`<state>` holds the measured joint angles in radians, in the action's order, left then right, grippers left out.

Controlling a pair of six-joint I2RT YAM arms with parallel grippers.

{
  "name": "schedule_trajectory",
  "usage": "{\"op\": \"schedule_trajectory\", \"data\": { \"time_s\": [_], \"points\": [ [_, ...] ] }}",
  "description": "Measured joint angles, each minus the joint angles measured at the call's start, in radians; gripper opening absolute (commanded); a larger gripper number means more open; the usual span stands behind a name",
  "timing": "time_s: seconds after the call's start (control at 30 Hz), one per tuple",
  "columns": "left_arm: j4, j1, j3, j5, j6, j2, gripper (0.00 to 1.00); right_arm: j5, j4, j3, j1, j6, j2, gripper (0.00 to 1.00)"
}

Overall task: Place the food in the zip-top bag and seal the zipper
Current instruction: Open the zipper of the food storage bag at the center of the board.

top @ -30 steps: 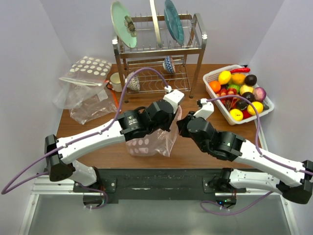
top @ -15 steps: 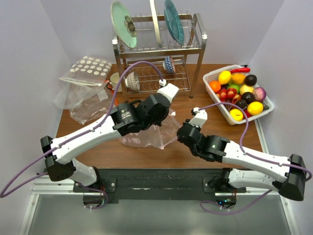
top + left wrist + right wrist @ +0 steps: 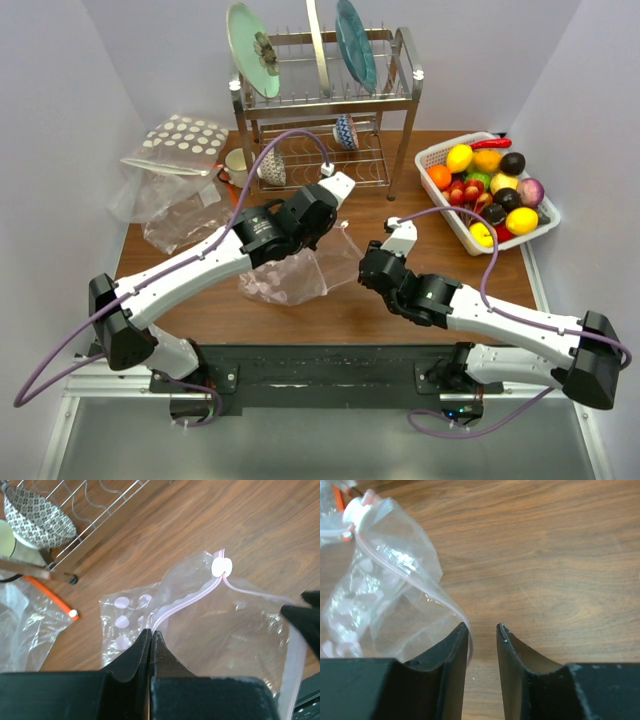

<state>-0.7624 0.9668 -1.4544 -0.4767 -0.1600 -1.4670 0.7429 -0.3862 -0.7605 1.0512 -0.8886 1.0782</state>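
Evidently the left gripper (image 3: 151, 632) has its jaws pressed fully together on the zip-top bag (image 3: 290, 275), pinching the film right where the zipper (image 3: 185, 600) runs in. From that pinch the tinted strip climbs to a white slider tab (image 3: 221, 566). The right gripper (image 3: 482, 626) stands partly open: a clear gap shows between the fingers, and the bag's edge only drapes against the inner face of one finger, unclamped.

Beyond the jaws, the bag hangs slack above the table (image 3: 350, 310) between the two arms. The food (image 3: 490, 185) sits well apart in the white basket (image 3: 424, 157) at the right. No piece is visible in the bag.

Risks, as judged:
- With one pinch only, the mouth may fall flat and refuse a piece of fruit.
- The thin film could slip from the left jaws if tugged.
- The right fingers could snag the draped edge when moving off.

Not determinable: whether the mouth is unzipped along its length. Pale round marks show on or behind the film – which, I cannot tell. From above, the left arm hides its own grip.
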Motion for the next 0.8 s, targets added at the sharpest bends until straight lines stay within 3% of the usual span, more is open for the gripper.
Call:
{"op": "schedule_trajectory", "data": {
  "time_s": [0.1,0.37,0.63,0.8],
  "points": [
    [0.038,-0.03,0.0,0.051,0.016,0.0,0.0,-0.05,0.032,-0.001,-0.015,0.082,-0.007,0.45],
    [0.138,-0.064,-0.003,0.207,0.045,-0.035,0.0,-0.214,0.074,-0.09,-0.033,0.222,-0.003,0.5],
    [0.177,-0.073,0.007,0.266,0.048,-0.098,0.0,-0.227,0.022,-0.199,-0.077,0.254,0.006,0.54],
    [0.226,-0.091,0.055,0.271,0.038,-0.092,0.0,-0.204,-0.042,-0.227,-0.186,0.265,-0.014,0.54]
  ]
}}
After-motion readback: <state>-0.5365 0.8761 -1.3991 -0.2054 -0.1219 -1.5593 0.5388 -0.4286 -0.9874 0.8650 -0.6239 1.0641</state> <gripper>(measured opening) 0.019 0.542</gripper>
